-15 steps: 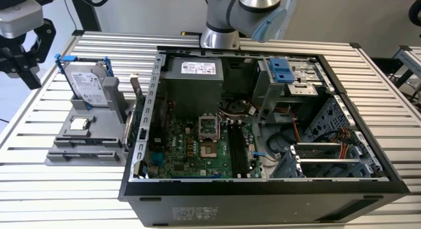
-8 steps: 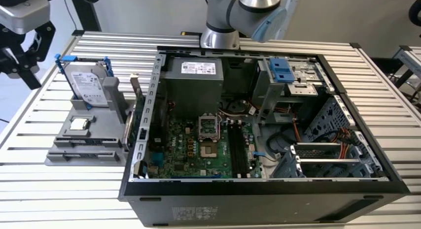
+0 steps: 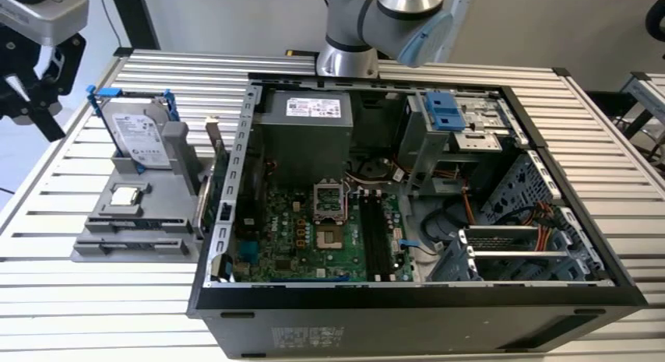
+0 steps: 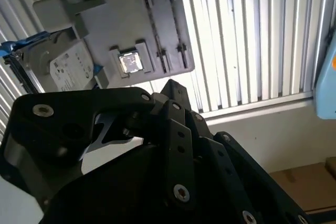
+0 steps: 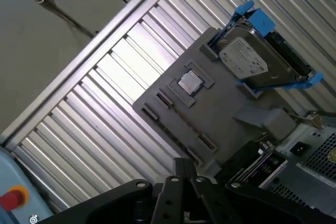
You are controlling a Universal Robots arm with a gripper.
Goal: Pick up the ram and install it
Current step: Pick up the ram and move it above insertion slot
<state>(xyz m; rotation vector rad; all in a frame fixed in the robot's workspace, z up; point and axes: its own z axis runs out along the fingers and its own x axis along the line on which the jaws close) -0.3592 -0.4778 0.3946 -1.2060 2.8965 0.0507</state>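
Fingers (image 3: 48,119) closed, nothing between them: the gripper (image 3: 31,113) hangs empty at the upper left of the exterior view, high over the edge of the slatted table (image 3: 93,304) and well apart from every part.

Outward and down from it, at the left of the frame, sits the grey parts holder (image 3: 99,251). The hard drive (image 3: 137,132) is propped up at its back, and the processor chip (image 3: 126,195) lies in its pocket mid-holder.

And the ram (image 3: 217,175)? By my read it's the two slim dark sticks standing on their long edges in the slots at the holder's front. The holder's slots hide part of it, so I cannot tell how it is seated. It's untouched, so the pick has not begun.

Inside the case, the long black memory slots (image 3: 376,233) run along the motherboard at lower centre. They look empty.

Doing this approach well, I'd judge, is all about alignment. Each stick offers only a thin top edge, so the jaws should straddle its flat faces, centred along its length, and come straight down. The other stick just beside it leaves one finger little room, so any skew risks a knock or a twisted grip.
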